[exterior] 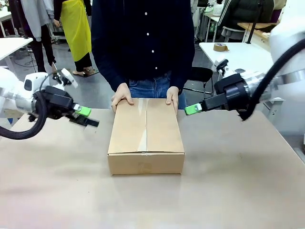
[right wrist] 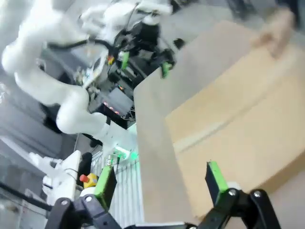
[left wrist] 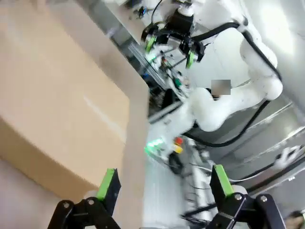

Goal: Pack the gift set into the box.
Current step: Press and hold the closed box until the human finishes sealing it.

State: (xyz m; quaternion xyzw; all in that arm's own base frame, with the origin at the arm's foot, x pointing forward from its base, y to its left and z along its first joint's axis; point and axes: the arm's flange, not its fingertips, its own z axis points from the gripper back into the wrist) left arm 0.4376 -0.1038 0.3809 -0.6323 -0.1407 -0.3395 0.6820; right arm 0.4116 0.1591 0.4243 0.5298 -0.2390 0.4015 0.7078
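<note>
Brown tabletop [exterior: 238,191] runs from your side across to a person standing at its far edge. The box [exterior: 146,136] sits in the middle of it with its flaps folded shut and a glossy strip, probably tape, along the centre seam [exterior: 146,125]. The closed flaps hide whether the gift set is inside.

The person rests the hand on your left side [exterior: 122,98] and the hand on your right side [exterior: 172,97] on the box's far top corners.

Your left gripper [exterior: 88,117] hangs near the box's left wall. The left wrist view shows its claw [left wrist: 164,177] spread wide and empty. Your right gripper [exterior: 191,109] hangs close to the far right corner, and its claw [right wrist: 161,174] is also spread and empty.

Packing looks nearly done. If you steady the box, bring both sides in level and together against the walls so it doesn't twist. Stay below the top edge, away from those fingers.
</note>
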